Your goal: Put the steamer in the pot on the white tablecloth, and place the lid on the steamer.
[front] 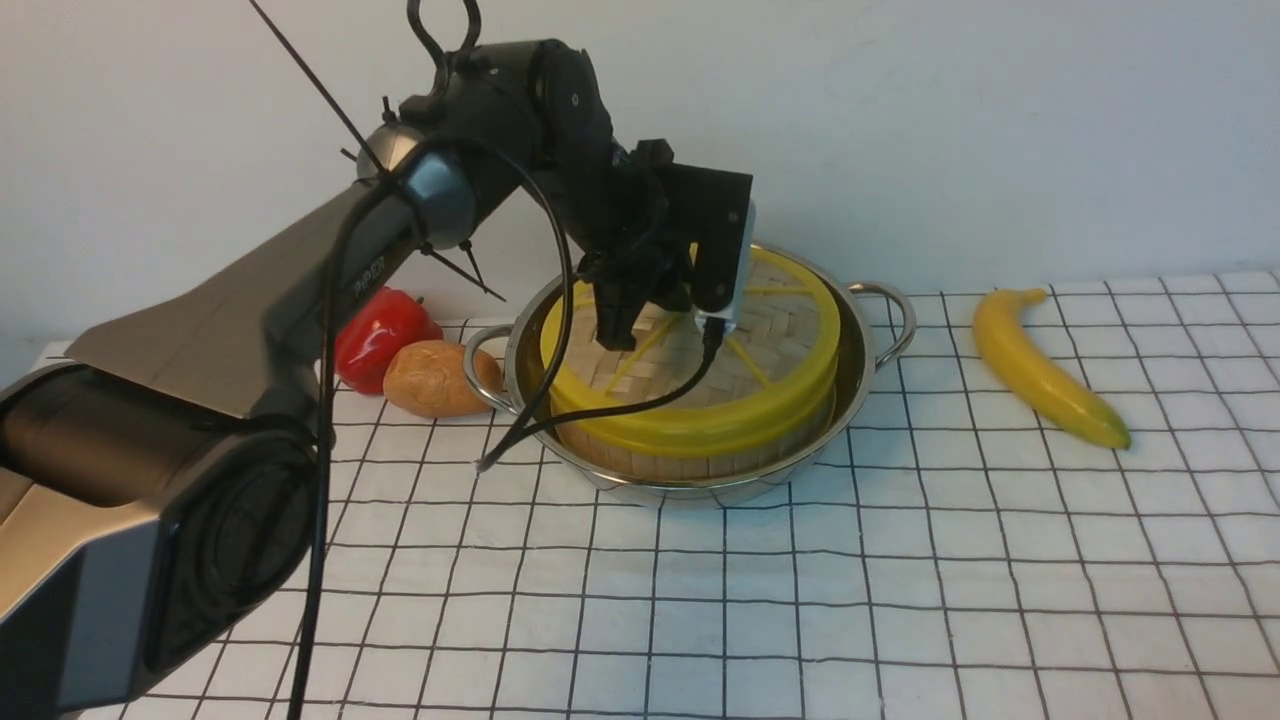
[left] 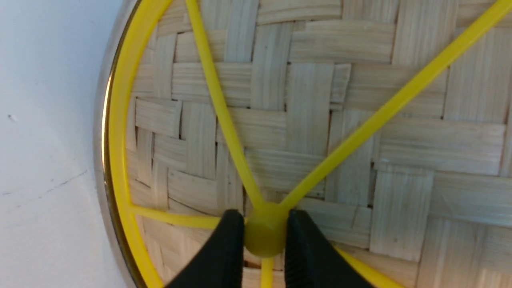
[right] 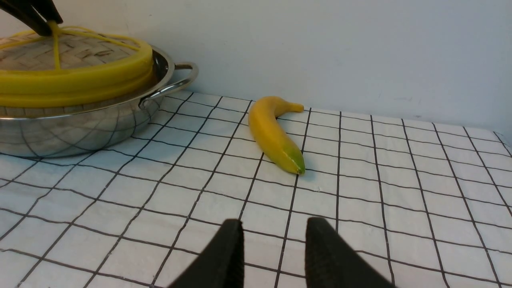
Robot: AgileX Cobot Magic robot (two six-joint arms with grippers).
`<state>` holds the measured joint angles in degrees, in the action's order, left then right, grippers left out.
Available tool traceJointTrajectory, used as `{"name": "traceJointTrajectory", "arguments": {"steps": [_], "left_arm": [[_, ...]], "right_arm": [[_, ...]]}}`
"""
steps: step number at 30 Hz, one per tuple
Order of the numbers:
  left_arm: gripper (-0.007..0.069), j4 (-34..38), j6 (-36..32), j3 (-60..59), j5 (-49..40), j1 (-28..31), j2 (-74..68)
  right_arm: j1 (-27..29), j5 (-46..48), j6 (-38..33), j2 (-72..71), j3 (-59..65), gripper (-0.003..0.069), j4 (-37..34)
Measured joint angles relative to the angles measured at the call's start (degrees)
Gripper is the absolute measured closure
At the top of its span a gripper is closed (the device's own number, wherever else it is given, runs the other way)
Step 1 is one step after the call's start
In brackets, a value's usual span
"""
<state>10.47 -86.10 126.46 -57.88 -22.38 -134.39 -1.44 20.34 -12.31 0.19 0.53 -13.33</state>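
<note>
Nearest, the right gripper (right: pixel 274 256) hangs low over the white tablecloth (front: pixel 800 600) with its jaws parted and empty. Farther back, the steamer (front: pixel 690 455) sits in the pot (front: pixel 860 350), with the lid (front: pixel 700 390) lying on it. The left gripper (left: pixel 265 244) is clamped on the lid's small yellow hub (left: pixel 266 234), which I judge the best hold, since the woven disc looks light, fairly stiff and too flat to pinch elsewhere.

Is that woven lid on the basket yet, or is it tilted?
On, and not tilted: the lid sits level, and the left claw grips its hub.
</note>
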Motion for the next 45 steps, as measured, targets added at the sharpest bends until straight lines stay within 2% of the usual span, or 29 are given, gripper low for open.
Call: {"name": "traceJointTrajectory", "arguments": {"steps": [4, 8, 10, 15, 22, 29, 33, 40, 45], "left_arm": [[0.0492, 0.4, 1.3, 0.1, -0.3, 0.0, 0.0], [0.0432, 0.6, 1.7, 0.3, -0.3, 0.0, 0.0], [0.035, 1.4, 2.1, 0.5, -0.2, 0.1, 0.0], [0.025, 5.1, 3.5, 0.6, -1.5, 0.1, -0.2], [0.0244, 5.7, 7.0, 0.6, -2.9, 0.1, -0.5], [0.0244, 2.8, 8.8, 1.7, -3.8, 0.0, -0.5], [0.0237, -1.2, 13.3, 5.3, -6.1, -0.1, -0.7], [0.0235, -2.5, 19.7, 12.8, -9.8, -0.1, 1.1], [0.0235, -3.6, 28.9, 17.3, -11.3, -0.1, 4.3]], "right_arm": [[0.0, 0.0, 0.0, 0.0, 0.0, 0.0416, 0.0], [0.0, 0.0, 0.0, 0.0, 0.0, 0.0416, 0.0], [0.0, 0.0, 0.0, 0.0, 0.0, 0.0416, 0.0], [0.0, 0.0, 0.0, 0.0, 0.0, 0.0416, 0.0], [0.0, 0.0, 0.0, 0.0, 0.0, 0.0416, 0.0], [0.0, 0.0, 0.0, 0.0, 0.0, 0.0416, 0.0], [0.0, 0.0, 0.0, 0.0, 0.0, 0.0416, 0.0], [0.0, 0.0, 0.0, 0.0, 0.0, 0.0416, 0.0], [0.0, 0.0, 0.0, 0.0, 0.0, 0.0416, 0.0]]}}
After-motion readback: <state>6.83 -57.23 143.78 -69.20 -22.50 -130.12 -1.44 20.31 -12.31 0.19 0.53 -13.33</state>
